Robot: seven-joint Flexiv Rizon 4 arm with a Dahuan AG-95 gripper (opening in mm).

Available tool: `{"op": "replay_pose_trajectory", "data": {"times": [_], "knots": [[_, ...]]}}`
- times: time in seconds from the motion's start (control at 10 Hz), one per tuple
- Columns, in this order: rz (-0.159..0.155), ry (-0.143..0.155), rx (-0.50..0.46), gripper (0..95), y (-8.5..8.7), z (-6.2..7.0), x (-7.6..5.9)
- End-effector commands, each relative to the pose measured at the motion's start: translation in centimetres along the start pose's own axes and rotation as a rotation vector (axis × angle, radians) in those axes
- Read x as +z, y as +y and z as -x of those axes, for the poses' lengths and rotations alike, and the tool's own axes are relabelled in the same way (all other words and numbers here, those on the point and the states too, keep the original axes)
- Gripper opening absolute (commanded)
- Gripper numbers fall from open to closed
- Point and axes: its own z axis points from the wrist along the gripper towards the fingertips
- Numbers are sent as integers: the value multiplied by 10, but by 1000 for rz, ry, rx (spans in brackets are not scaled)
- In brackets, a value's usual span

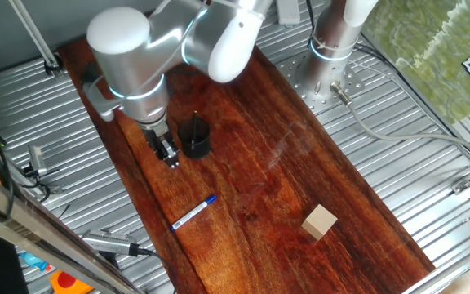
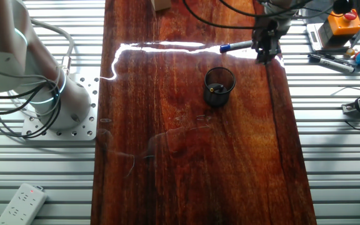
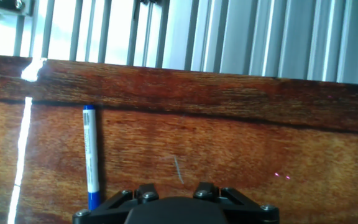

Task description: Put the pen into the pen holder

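The pen (image 1: 194,212) lies flat on the dark wooden board, white barrel with a blue cap end. It also shows in the other fixed view (image 2: 236,46) and at the left of the hand view (image 3: 90,155). The pen holder (image 1: 194,137), a small black cup, stands upright on the board and shows again in the other fixed view (image 2: 219,85). My gripper (image 1: 168,153) hangs above the board just left of the cup, short of the pen, and it shows too in the other fixed view (image 2: 264,50). Only its two finger blocks show in the hand view (image 3: 174,190). They stand apart and hold nothing.
A tan wooden cube (image 1: 320,221) sits near the board's front right. The robot base (image 1: 333,41) stands on ribbed metal at the back. Markers (image 2: 330,59) and an orange button box (image 2: 344,22) lie beside the board. A power strip (image 2: 20,203) lies in a corner.
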Motion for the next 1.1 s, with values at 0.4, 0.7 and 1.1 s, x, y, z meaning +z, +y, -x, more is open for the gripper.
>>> {"op": "replay_pose_trajectory", "data": {"times": [0.4,0.7,1.1], "knots": [[-17,-11,-29,380,0,-1,1],[-23,3,-46,190,0,-1,2],[-18,12,-150,190,0,-2,4]]}}
